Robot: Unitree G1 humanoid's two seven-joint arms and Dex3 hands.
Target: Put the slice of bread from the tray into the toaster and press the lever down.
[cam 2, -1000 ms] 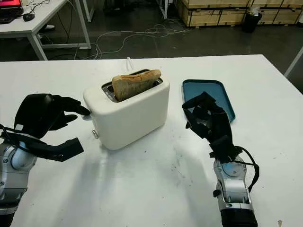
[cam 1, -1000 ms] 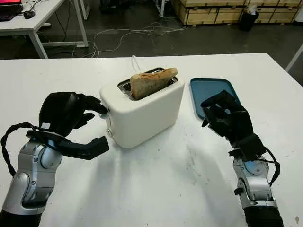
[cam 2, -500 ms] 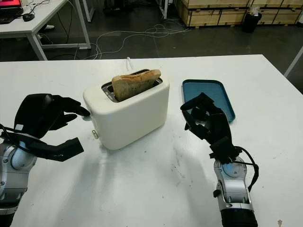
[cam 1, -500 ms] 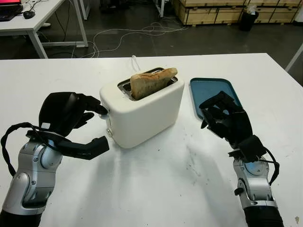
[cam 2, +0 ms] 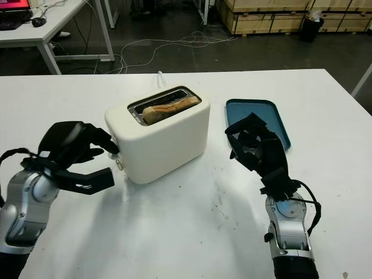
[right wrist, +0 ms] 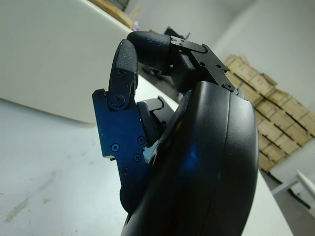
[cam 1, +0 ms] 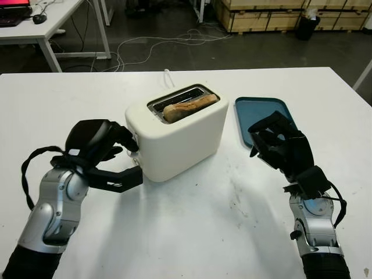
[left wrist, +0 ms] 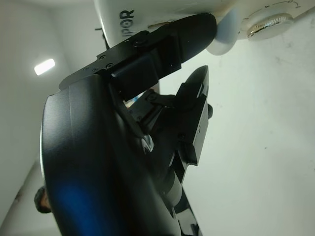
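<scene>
Browned slice of bread (cam 1: 187, 108) has dropped low into the toaster (cam 1: 177, 133) slot, no longer standing proud; my left robot hand (cam 1: 103, 145) is pushing the lever (left wrist: 224, 34) down, a curled finger on it; press looks nearly done; right robot hand (cam 1: 279, 145) curled, holding nothing, by the tray (cam 1: 256, 110) on the counter (cam 1: 192, 232).

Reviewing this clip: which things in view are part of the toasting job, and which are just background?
Part of the job:
- slice of bread, low in the slot
- toaster
- tray, nothing on it
- left hand, at the toaster's lever end
- right hand, idle beside the tray

Just background:
- white table
- floor cables
- wooden crates
</scene>
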